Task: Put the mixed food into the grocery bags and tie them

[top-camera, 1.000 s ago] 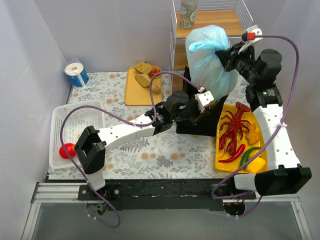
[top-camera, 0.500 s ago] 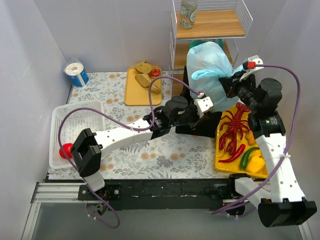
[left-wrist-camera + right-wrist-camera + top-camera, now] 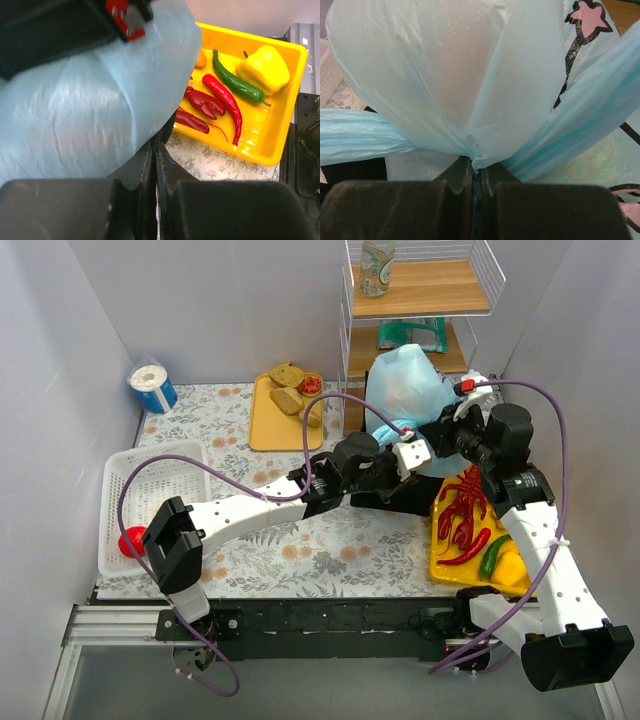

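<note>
Two-arm check against one second back. Found right gripper [image 3: 472, 167] squeezed fully together on a gathered pleat of the light-blue bag [image 3: 445, 75], with film fanning out directly ahead of its fingertips and twisted handle strands [image 3: 355, 135] running off to either side. Found left gripper [image 3: 155, 150] pressed closed too, the bag bulging against its upper left; cannot tell whether any film is nipped there. Noted yellow tray [image 3: 260, 155] ahead and to its right, holding lobster [image 3: 202, 102], red chilli [image 3: 225, 102], green chilli [image 3: 237, 82] and yellow pepper [image 3: 265, 67]. Compared overhead views: bag lowered from high in front of the wire shelf [image 3: 430, 290] to the black bag [image 3: 395, 497]. Right gripper brought down and inward, now just beside the left gripper. Left arm drawn slightly back.
</note>
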Controlling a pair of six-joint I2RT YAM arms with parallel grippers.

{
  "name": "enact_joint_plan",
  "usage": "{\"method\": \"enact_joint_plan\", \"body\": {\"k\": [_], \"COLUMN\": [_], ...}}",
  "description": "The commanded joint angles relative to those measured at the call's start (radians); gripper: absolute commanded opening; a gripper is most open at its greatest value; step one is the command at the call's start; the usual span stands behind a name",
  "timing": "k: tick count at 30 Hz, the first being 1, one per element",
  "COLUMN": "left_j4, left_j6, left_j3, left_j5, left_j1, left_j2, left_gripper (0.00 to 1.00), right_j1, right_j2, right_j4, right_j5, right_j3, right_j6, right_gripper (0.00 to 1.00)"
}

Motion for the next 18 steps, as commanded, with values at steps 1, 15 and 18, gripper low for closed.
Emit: {"method": "enact_joint_plan", "body": {"k": [1,15,18], "left_j4": [0.017,0.037,0.032], "left_j6": [0.023,0.048,0.060], "left_j3": [0.087,0.115,0.127], "left_j5": [0.019,0.039,0.048], "left_j1": [-0.001,-0.001,-0.001], "left_j2": [-0.043,-0.046,-0.054], "left_gripper": [0.00,0.00,0.00], "right_j1": [0.040,0.126,0.126], "right_j2": [0.058,0.202,0.245], "right_j4": [-0.229,-0.161,-0.152], "right_j5": [0.129,0.167,0.198], "right_j3": [-0.114,-0.193,-0.219], "right_j6": [-0.015,0.002,0.006], "right_gripper": [0.01,0.01,0.01]}}
